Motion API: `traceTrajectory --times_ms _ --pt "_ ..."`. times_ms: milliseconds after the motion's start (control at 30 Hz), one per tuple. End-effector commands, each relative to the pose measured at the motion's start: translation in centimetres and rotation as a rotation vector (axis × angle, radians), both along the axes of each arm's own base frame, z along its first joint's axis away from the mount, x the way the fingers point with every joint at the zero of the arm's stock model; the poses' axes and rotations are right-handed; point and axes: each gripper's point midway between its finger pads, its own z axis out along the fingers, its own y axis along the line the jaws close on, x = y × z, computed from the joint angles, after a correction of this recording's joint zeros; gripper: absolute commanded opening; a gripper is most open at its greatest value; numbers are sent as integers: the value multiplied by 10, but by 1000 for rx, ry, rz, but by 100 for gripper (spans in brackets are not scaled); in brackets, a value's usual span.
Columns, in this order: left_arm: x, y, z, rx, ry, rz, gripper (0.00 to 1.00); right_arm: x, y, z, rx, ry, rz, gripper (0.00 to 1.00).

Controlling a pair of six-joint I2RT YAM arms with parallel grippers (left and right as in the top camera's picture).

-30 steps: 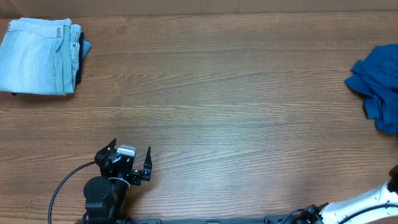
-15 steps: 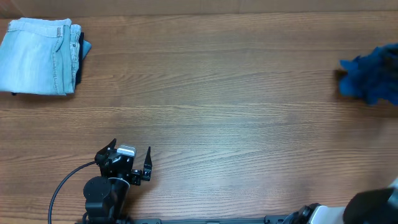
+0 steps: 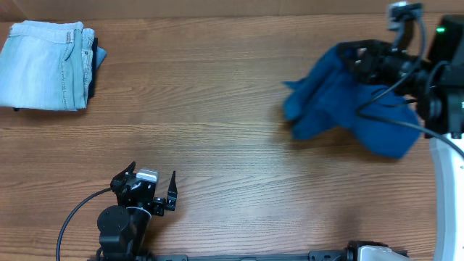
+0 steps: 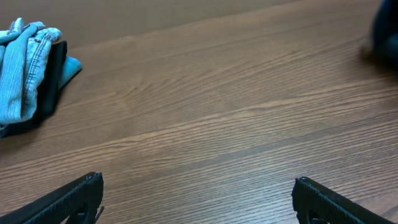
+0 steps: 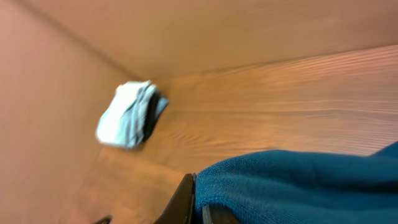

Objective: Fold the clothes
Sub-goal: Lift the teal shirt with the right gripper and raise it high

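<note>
The right gripper (image 3: 365, 62) was shut tight on the blue polo shirt (image 3: 339, 101). In the right wrist view, one dark finger (image 5: 185, 198) pressed right against a thick fold of the shirt. The other finger was hidden by the cloth.

The shirt hung from that gripper in a crumpled bunch over the far right part of the table (image 3: 232, 138). One loose corner stuck out to the left. The shirt was not flat and it was not folded. It was not clear if its low edge touched the wood.

The left gripper (image 3: 152, 181) was wide open and held nothing. Its two fingers stood far apart, one at each bottom corner of the left wrist view, with only bare wood between them. It sat near the front edge of the table, on the left side, well apart from the shirt.

A pair of pale blue jeans (image 3: 47, 65) lay folded in the far left corner of the table. Something darker blue peeked out at their right edge. The jeans were well apart from the shirt and from both grippers.
</note>
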Motion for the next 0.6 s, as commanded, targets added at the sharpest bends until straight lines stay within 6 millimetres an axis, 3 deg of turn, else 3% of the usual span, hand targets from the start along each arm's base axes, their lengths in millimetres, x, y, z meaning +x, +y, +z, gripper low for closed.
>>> traceTrajectory --times_ms 0,233,567 --pt "0 1 0 10 -9 1 100 -34 25 44 6 -135 91 4" --pt "0 1 0 10 -9 1 100 -97 57 96 17 -307 191 4" --pt "0 1 0 10 -9 1 100 -160 43 158 -2 -509 138 4"
